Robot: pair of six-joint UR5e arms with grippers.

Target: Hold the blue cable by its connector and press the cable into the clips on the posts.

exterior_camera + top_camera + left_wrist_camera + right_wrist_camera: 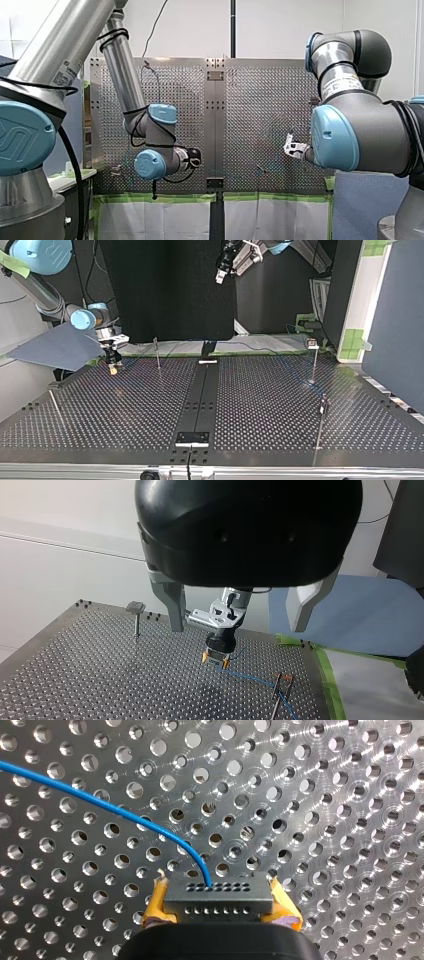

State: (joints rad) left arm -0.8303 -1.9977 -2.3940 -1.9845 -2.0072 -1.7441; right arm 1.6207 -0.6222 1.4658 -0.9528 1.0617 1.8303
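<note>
Blue cable [100, 802] held at its connector [218, 897], low over the perforated table [325, 795].
My right gripper [215, 661] clamps the connector between yellow pads [156, 904]; my left gripper [239, 628] hangs spread and empty. Grasp looks done; next, carry the cable onto a post [157, 352] and press down.

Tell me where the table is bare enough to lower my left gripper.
Bare: the near perforated metal table between the black centre strip and the two thin metal posts at the top view's right. Crowded: far left, where my right gripper holds the grey connector of the blue cable beside another post.
</note>
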